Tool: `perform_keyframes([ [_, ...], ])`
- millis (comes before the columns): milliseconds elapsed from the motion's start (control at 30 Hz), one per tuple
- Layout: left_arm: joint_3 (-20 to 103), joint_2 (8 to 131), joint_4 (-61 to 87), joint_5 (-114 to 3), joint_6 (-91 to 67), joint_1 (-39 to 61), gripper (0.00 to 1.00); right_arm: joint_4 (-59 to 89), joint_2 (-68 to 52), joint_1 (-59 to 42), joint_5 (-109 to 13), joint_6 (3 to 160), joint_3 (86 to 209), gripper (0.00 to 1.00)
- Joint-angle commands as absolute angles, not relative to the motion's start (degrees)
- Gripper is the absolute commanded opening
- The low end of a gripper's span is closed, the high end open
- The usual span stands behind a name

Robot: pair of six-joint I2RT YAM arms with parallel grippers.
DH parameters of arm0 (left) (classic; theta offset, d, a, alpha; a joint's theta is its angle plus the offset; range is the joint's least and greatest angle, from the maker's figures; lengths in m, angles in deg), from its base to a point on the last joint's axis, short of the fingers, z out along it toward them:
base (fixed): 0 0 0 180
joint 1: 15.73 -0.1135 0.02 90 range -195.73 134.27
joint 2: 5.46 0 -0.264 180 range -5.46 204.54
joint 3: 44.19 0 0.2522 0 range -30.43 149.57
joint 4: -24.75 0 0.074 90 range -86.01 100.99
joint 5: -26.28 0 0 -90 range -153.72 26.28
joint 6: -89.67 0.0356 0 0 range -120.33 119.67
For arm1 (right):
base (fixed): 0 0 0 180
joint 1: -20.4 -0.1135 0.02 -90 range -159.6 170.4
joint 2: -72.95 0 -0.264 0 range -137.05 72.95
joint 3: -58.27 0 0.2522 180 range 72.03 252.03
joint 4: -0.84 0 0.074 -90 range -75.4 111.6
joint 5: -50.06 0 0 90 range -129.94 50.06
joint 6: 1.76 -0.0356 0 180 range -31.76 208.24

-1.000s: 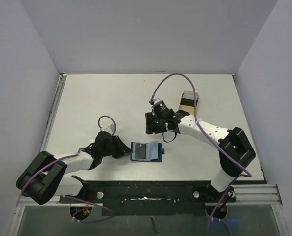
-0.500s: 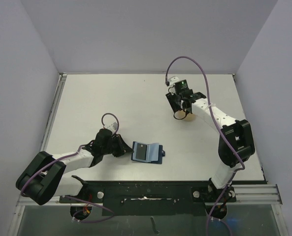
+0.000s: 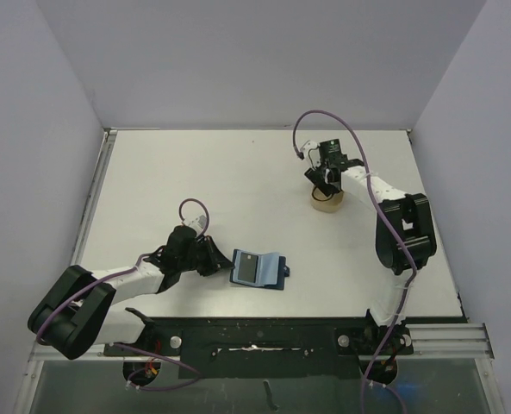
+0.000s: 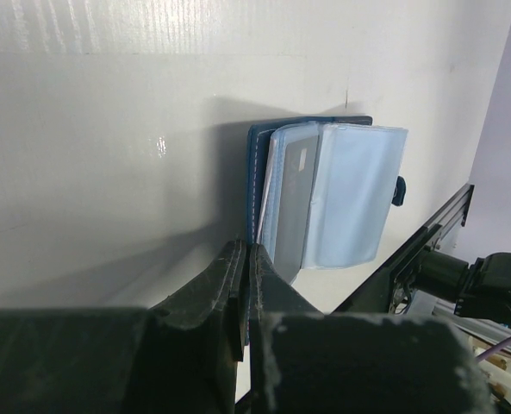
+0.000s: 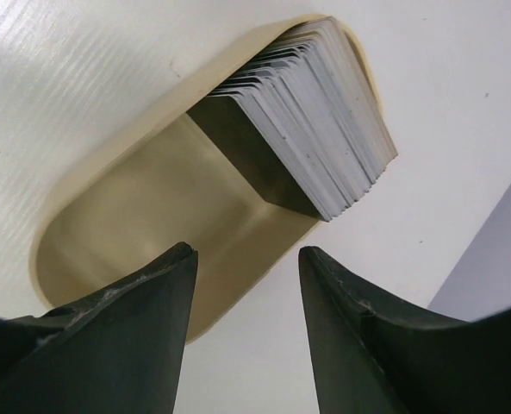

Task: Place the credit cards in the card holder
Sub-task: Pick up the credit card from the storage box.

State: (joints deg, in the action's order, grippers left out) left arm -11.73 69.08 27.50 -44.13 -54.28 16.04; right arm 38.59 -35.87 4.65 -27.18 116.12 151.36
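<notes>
Top external: black two-finger right gripper (image 3: 327,179), a second ago mid-surface, now over the tan oval dish (image 3: 328,203) toward the far right corner. The open navy-blue bifold card holder (image 3: 257,269) lies unmoved by the near edge.

Left wrist: black left gripper (image 4: 245,293) clenched, tips at the card holder's (image 4: 324,198) edge.

Right wrist: right gripper (image 5: 245,259) released and empty above the stacked grey-white and black credit cards (image 5: 324,112). Next pickup likely.

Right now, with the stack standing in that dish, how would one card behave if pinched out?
The credit cards show thin, straight edges, so one probably stays stiff and light. They lean fanned against the dish wall, so neighbours may slide or topple. Tight packing could make gripping just one hard.
</notes>
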Motion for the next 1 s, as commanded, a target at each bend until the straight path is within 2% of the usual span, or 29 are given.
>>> perform_keyframes([
  [0,-10.5,68.82,30.21,-42.79,-53.96,16.02,0.0,33.6,-34.9,5.89,-26.63,122.59,154.53,0.52],
  [767,-12.47,69.07,32.27,-42.62,-55.76,16.0,0.0,26.44,-42.54,7.8,-26.32,132.74,158.52,0.52],
  [967,-12.59,69.09,32.52,-42.54,-56.06,15.99,0.0,25.04,-42.96,8.08,-25.88,132.64,158.83,0.49],
])
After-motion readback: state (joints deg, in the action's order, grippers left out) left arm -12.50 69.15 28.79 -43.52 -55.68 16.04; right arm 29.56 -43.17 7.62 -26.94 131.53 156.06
